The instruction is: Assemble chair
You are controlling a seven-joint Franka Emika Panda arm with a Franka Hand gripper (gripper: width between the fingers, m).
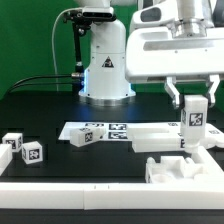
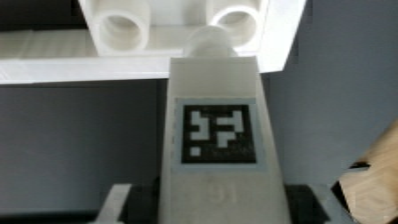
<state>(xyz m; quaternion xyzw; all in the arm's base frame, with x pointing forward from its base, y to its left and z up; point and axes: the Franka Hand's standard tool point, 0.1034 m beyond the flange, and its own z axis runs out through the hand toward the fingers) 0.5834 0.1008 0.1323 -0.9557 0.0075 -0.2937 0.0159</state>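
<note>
My gripper (image 1: pixel 193 104) is shut on a white chair leg (image 1: pixel 194 120) with a black-and-white tag and holds it upright at the exterior view's right. Just below it lies a white blocky chair piece (image 1: pixel 186 170). In the wrist view the leg (image 2: pixel 217 130) runs out from between my fingers (image 2: pixel 125 203), and its rounded tip lies next to the two round holes of that piece (image 2: pixel 178 30). A flat white panel (image 1: pixel 155 141) lies beside it. Two small tagged blocks (image 1: pixel 12 143) (image 1: pixel 33 152) sit at the left, and another tagged part (image 1: pixel 84 137) lies by the marker board.
The marker board (image 1: pixel 108 129) lies flat in the middle of the black table. The robot base (image 1: pixel 105 70) stands behind it with a cable. The white border rail (image 1: pixel 70 187) runs along the front edge.
</note>
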